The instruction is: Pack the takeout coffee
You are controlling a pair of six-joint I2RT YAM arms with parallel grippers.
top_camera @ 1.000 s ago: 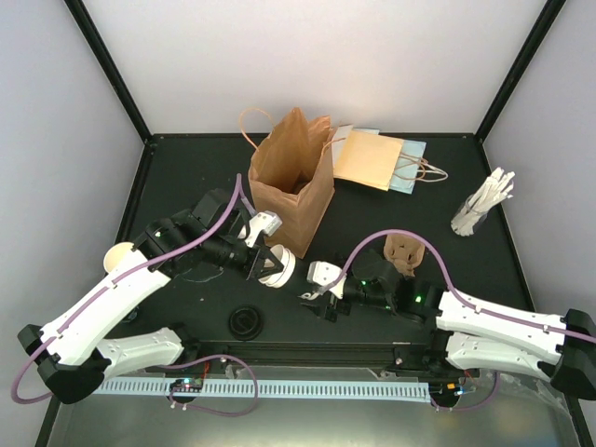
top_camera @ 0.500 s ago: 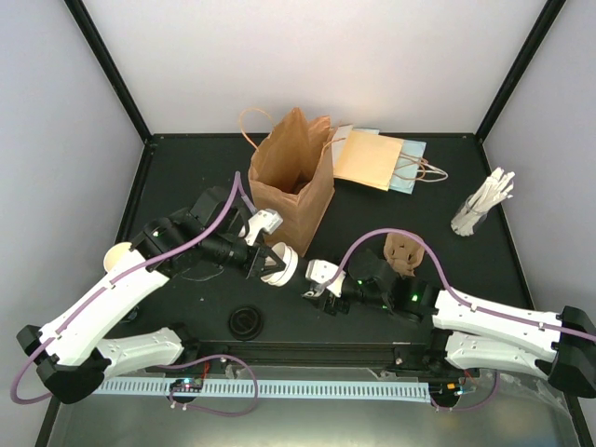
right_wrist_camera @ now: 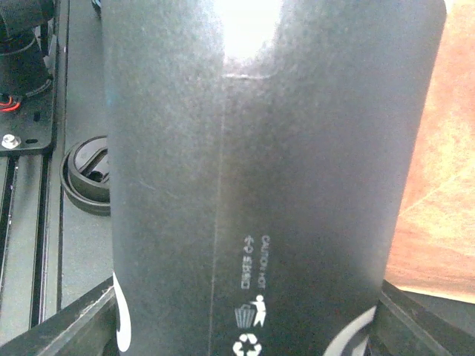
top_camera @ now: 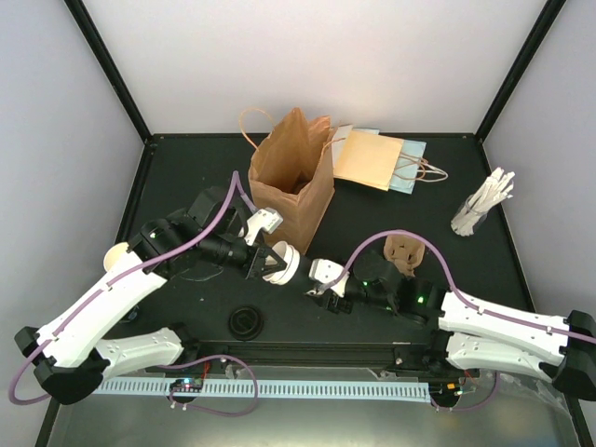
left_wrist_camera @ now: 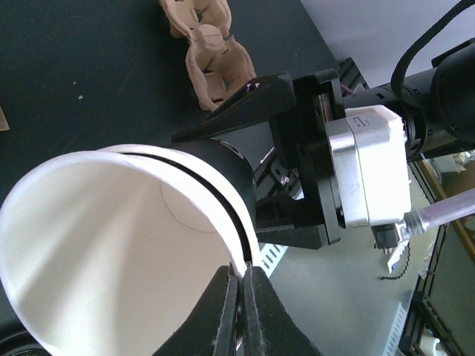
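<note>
Left wrist view: the cup (left_wrist_camera: 111, 245) lies tipped on its side, its open mouth turned to the camera and its black sleeve running away behind the rim. The left gripper (left_wrist_camera: 241, 289) has its fingers pressed together on the near rim, one inside the mouth and one outside. The right gripper (top_camera: 309, 279) faces it from the far end, one black finger above the sleeve and one below. From the right wrist the sleeve fills the gap between those fingers (right_wrist_camera: 59, 326), which stand apart on either side of it; I cannot tell whether they press on it.

From above, the cup sits between the two grippers, just in front of the foot of the upright brown bag (top_camera: 293, 182). A second cup (top_camera: 117, 253) shows at the left, partly hidden by the left arm. A black lid (top_camera: 245, 321) lies on the table (top_camera: 186, 168) near the front edge, and the carrier (top_camera: 402, 251) lies beside the right arm.
</note>
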